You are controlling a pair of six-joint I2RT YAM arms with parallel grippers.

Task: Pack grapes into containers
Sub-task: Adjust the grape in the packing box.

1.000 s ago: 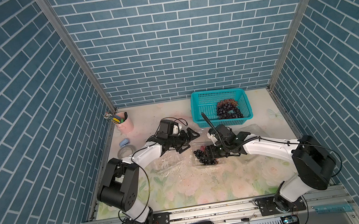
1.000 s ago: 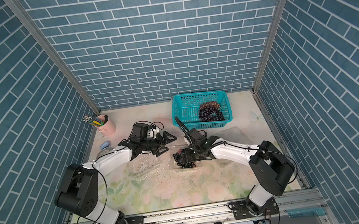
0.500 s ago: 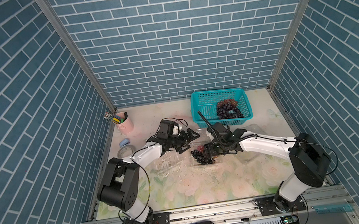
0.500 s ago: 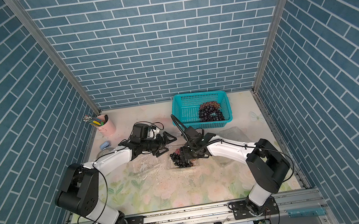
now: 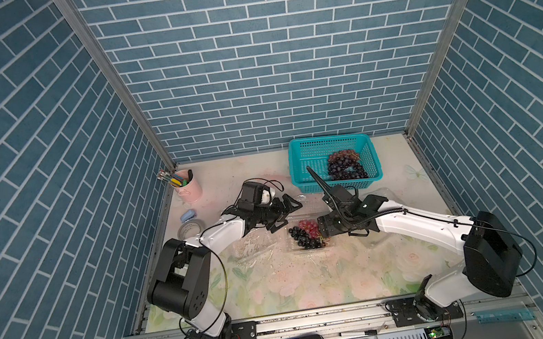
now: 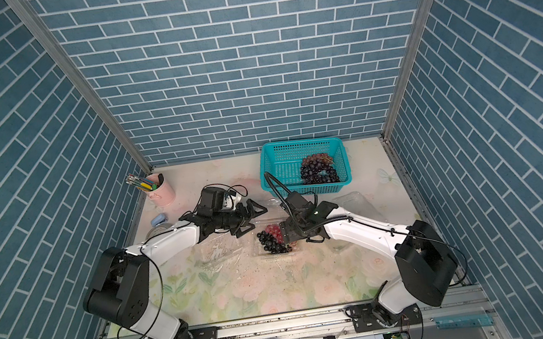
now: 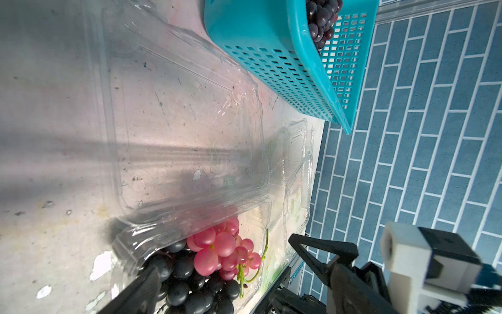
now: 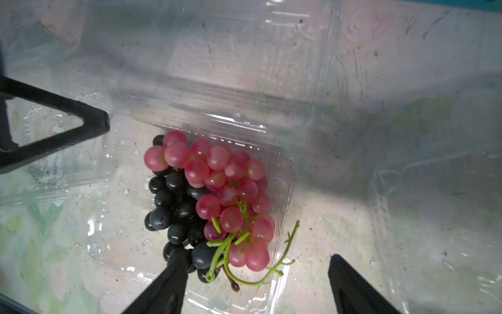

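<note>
Jaws right: spread, empty, low over grapes [image 8: 217, 195] resting in open container [image 8: 290, 185] | jaws left: spread, near flat-lying lid [image 7: 176, 122] on worktop, probably placed to close it.

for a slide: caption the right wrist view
Pink and black grape bunches in an open clear plastic clamshell, open right gripper over them.

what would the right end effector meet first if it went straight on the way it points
Likely the pink and dark purple grape bunches in the clear plastic clamshell container, just ahead of the right end effector; depth is unclear.
</note>
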